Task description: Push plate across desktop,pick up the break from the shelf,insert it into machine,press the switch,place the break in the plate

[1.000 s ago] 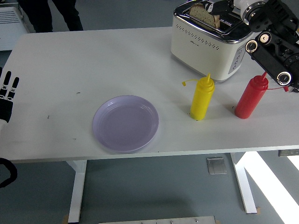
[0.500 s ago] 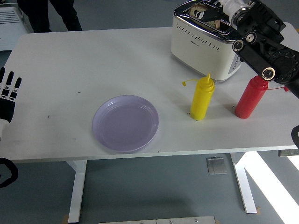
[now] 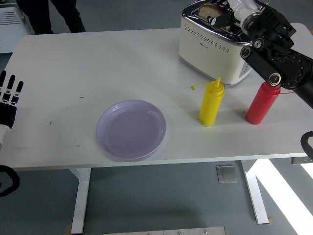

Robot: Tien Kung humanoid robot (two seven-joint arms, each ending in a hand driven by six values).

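Note:
A slice of bread (image 3: 206,10) sits partly down in the top slot of the cream toaster (image 3: 210,41) at the table's far right. My right hand (image 3: 225,17) reaches over the toaster from the right, its dark fingers curled onto the slice's right end. An empty lilac plate (image 3: 105,122) lies near the front edge, left of the middle. At the left edge my left hand (image 3: 9,98) rests with its fingers spread, holding nothing. The toaster's switch is hidden behind my right forearm.
A yellow squeeze bottle (image 3: 212,103) and a red squeeze bottle (image 3: 261,104) stand in front of the toaster, under my right arm. A person's legs (image 3: 68,14) show beyond the table's far left corner. No shelf is in view.
My right hand has moved left and down over the toaster, and the bread sits about as low in the slot as before. The left hand barely moved.

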